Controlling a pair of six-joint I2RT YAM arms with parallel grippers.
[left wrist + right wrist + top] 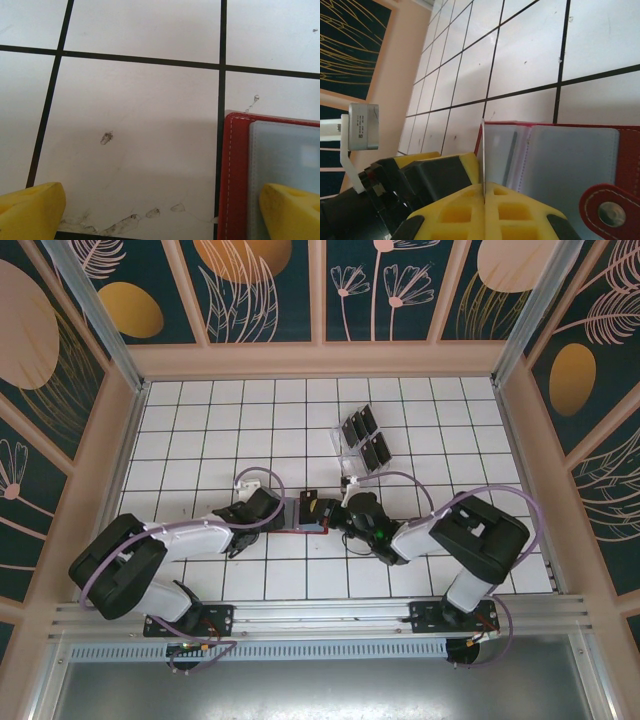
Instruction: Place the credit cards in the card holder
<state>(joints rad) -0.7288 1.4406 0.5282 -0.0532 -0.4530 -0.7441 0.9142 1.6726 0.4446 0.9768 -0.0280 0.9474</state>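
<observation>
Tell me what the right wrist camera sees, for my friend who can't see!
The right gripper, yellow and shut, pinches a thin credit card seen edge-on, right by the grey-blue pockets of the open red card holder. The holder lies on a white tiled table.

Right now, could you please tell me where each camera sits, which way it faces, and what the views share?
Top external: above and behind, looking down on the table; both arms show.
Left wrist: rides the left arm, facing the table; open left fingers at the bottom corners.
Right wrist: rides the right arm, facing low across the card holder; right fingers shut on an edge-on credit card.
Shared: all three views show the card holder.
</observation>
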